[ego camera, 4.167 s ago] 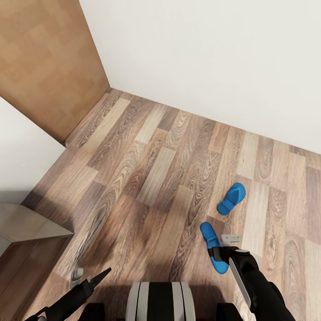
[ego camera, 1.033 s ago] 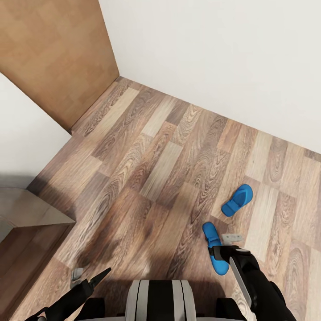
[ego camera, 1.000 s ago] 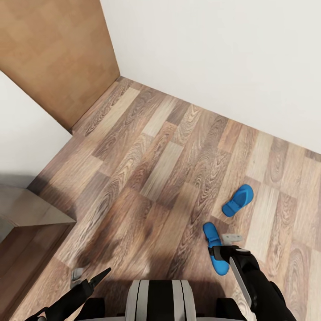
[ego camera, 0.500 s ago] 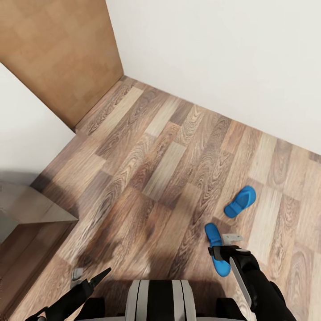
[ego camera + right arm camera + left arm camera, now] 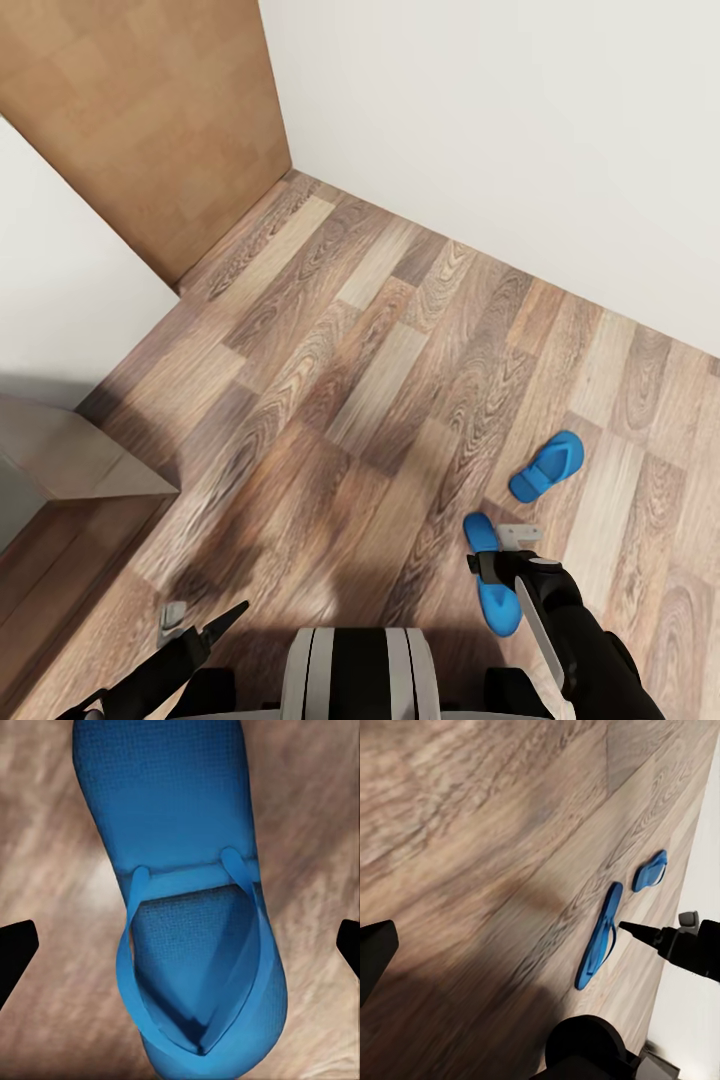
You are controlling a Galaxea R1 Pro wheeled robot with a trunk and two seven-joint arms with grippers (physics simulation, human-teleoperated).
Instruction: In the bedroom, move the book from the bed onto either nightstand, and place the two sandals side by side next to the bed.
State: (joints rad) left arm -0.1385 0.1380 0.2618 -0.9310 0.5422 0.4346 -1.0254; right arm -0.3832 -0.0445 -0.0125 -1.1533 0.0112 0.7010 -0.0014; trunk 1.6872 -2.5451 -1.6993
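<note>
Two blue sandals on a wood-plank floor by a white wall

The near sandal (image 5: 492, 580) lies flat just below the right hand (image 5: 500, 562), partly covered by it. The far sandal (image 5: 547, 466) lies apart, angled toward the white wall (image 5: 520, 140). A brown door (image 5: 150, 110) stands at the corner. The left hand (image 5: 205, 628) hangs low over the floor (image 5: 340, 400).

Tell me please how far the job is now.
Nothing looks done yet. The two blue sandals lie apart on the wood floor, the far one angled away. In hand: the right gripper is open above the near sandal, not gripping. Still left: pairing the sandals by the bed and moving the book.
</note>
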